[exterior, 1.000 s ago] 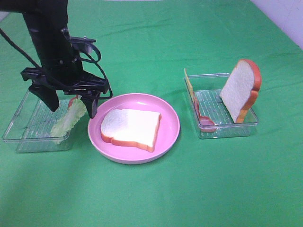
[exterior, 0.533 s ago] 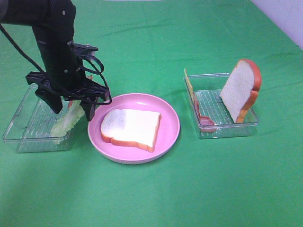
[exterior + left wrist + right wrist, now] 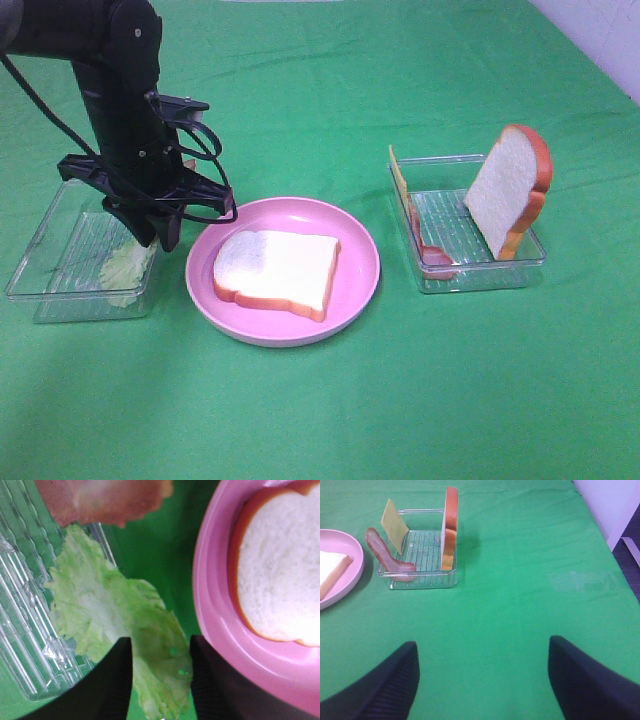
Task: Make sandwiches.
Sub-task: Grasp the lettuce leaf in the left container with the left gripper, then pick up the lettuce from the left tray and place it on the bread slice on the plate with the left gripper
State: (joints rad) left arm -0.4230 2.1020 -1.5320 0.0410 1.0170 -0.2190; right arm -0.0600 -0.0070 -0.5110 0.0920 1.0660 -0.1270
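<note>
Pinching lettuce (image 3: 100,615) in left claw (image 3: 161,647); right claw (image 3: 482,647) spread wide.

- In the high view my left claw (image 3: 160,238) and its arm cover the far part of the lettuce (image 3: 125,268) and a corner of the clear tray (image 3: 60,290).
- I cannot tell whether my left claw actually pinches the leaf. In my left wrist view the frame edge cuts off both fingers and the leaf's tip.
- There the bacon strip (image 3: 100,500) is blurred and cropped.
- The pink plate (image 3: 210,605) and bread slice (image 3: 280,580) run off the edge too.
- My right claw (image 3: 482,650) shows only two cropped fingers.
</note>
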